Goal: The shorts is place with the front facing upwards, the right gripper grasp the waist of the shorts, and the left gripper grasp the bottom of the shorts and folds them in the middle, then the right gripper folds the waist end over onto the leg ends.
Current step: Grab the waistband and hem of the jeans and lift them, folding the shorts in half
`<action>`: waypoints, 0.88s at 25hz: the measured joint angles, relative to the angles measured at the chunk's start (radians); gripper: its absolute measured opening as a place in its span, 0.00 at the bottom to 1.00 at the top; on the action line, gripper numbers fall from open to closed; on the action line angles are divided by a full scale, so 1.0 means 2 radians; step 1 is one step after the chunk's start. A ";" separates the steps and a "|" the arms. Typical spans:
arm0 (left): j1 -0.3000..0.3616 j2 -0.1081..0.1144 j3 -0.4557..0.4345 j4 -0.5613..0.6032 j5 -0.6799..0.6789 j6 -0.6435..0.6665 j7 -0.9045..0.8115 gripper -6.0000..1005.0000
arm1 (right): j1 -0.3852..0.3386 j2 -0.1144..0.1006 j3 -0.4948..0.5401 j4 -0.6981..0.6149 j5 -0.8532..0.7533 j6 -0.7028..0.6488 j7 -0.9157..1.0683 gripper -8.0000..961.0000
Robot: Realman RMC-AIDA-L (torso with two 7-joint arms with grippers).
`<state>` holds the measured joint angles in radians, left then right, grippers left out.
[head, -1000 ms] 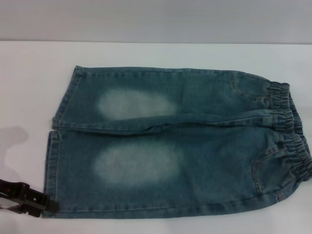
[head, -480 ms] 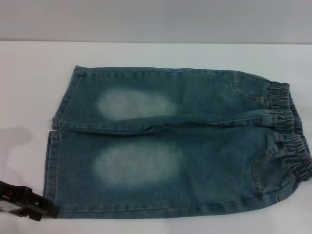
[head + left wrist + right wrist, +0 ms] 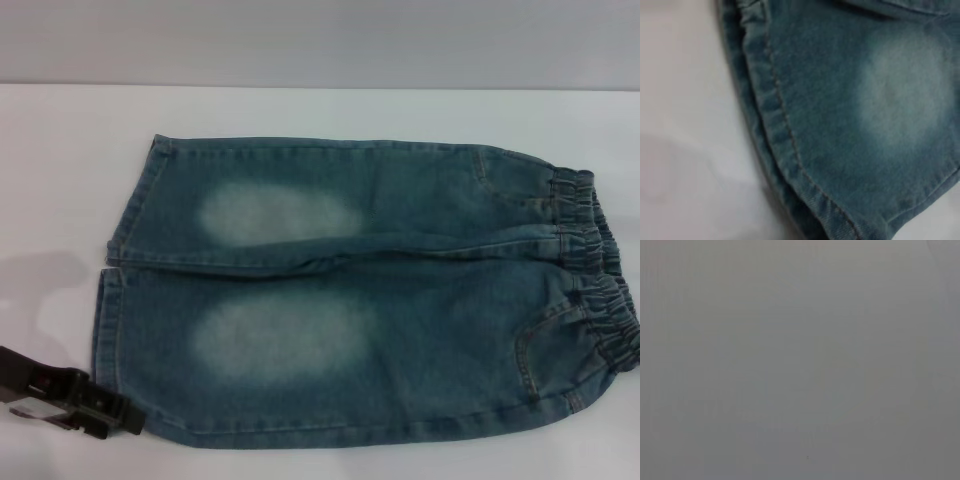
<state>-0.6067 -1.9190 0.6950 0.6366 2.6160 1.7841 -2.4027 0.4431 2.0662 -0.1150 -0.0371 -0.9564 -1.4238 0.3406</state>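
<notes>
White table (image 3: pixel 60 180) w/ shorts (image 3: pixel 400 300) flat, left end effector (image 3: pixel 125 420) at near hem corner, finger state unclear.

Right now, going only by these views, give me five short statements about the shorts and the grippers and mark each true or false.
1. The shorts lie flat and unfolded on the white table. True.
2. The waist of the shorts points to the robot's left. False: the ruffled band is on the robot's right, and the leg ends are on its left.
3. The left gripper is at the near corner of the leg ends. True.
4. The right gripper is clamped on the waist. False: it shows in no view.
5. Both legs carry a pale faded patch. True.
</notes>
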 joint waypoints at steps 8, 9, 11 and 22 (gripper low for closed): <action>-0.012 -0.002 -0.001 0.002 -0.003 0.003 0.001 0.64 | 0.000 0.000 0.000 -0.001 0.001 0.002 0.000 0.62; -0.012 -0.002 -0.001 0.002 -0.003 0.003 0.001 0.64 | 0.000 0.000 0.000 -0.001 0.001 0.002 0.000 0.62; -0.014 -0.002 -0.002 0.002 -0.004 0.004 0.001 0.63 | 0.001 0.000 0.000 -0.001 0.001 0.003 0.000 0.62; -0.024 0.002 -0.020 0.000 -0.014 0.005 0.002 0.63 | 0.003 -0.001 0.000 -0.002 0.000 0.006 0.000 0.62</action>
<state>-0.6546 -1.9140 0.6541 0.6366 2.5889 1.7940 -2.3994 0.4500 2.0637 -0.1150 -0.0414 -0.9561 -1.4125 0.3406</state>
